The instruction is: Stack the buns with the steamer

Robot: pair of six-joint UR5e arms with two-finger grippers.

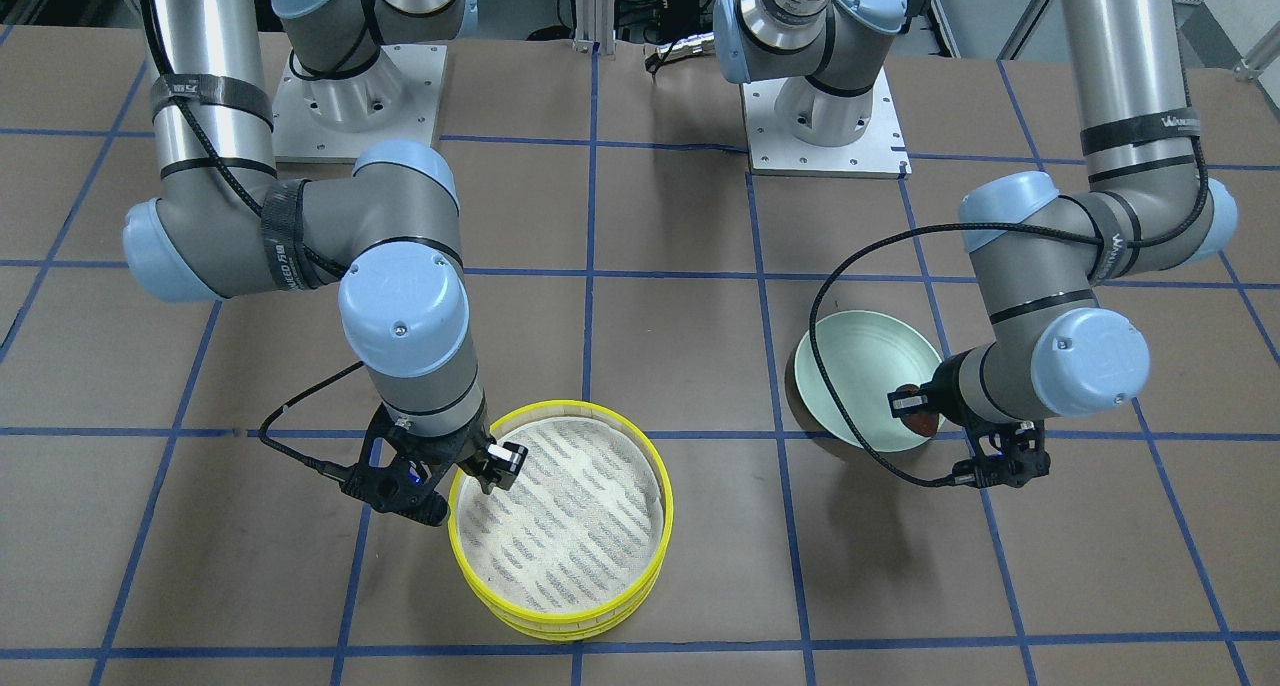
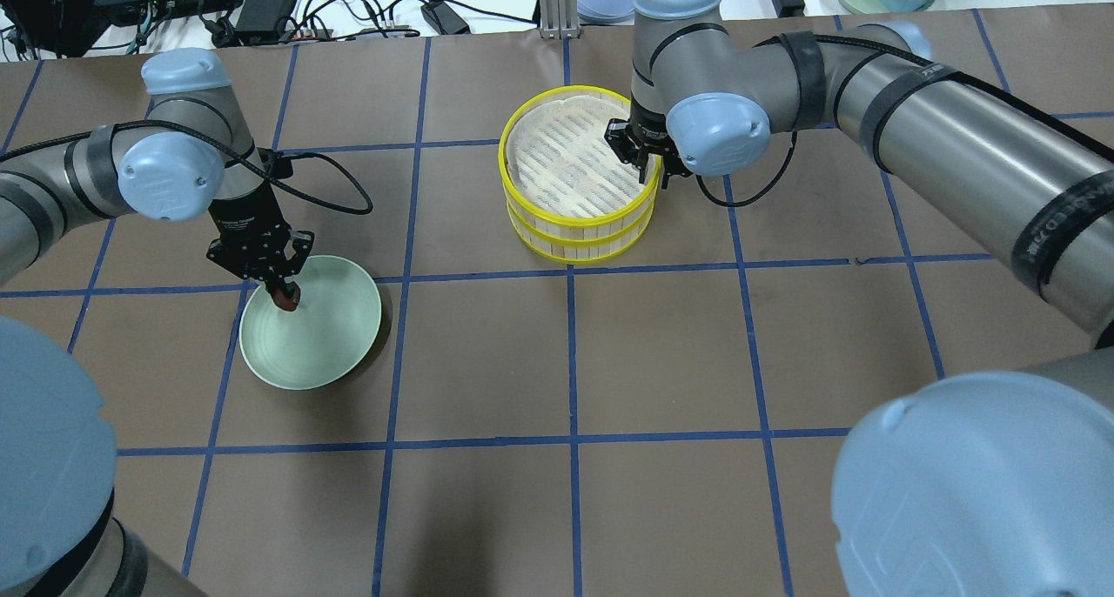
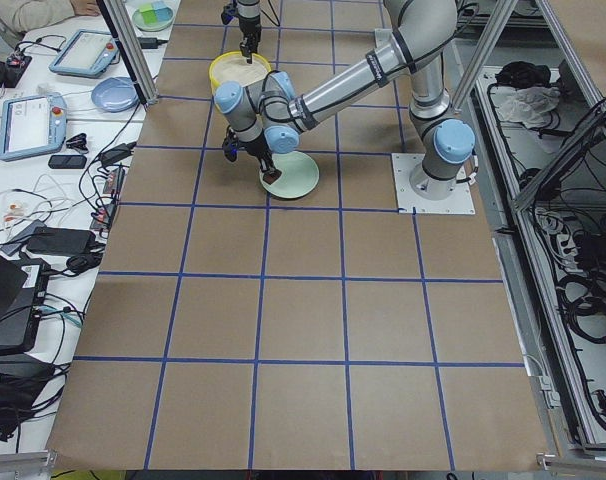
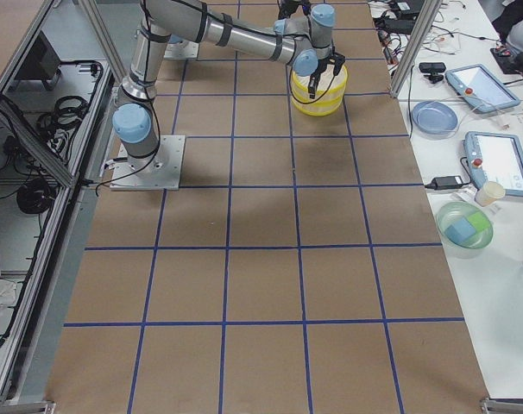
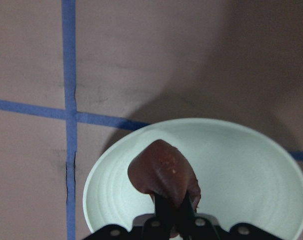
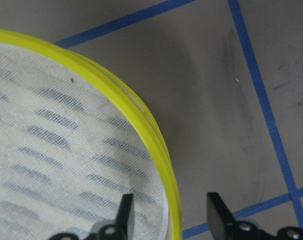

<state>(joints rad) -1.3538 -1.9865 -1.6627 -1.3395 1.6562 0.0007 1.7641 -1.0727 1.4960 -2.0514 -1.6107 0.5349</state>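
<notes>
Left hand (image 2: 284, 291): pinching the dark reddish-brown bun (image 5: 162, 172), held over the pale green plate (image 2: 335, 349) near its rim, on the table (image 2: 661, 353). Steamer (image 2: 576, 231): two yellow-rimmed trays, stacked, farther back. Right hand (image 6: 171, 216): spread, straddling the top tray's rim, one finger inside, one outside.

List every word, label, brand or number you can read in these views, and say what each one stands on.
No text reads in full.
Black strap on the right arm: white print, too blurred to read.
Black strap on the left arm: white print, too blurred to read.
Left arm's wrist: small white print, too small to read.
The steamer, plate and brown bun bear no text.
</notes>
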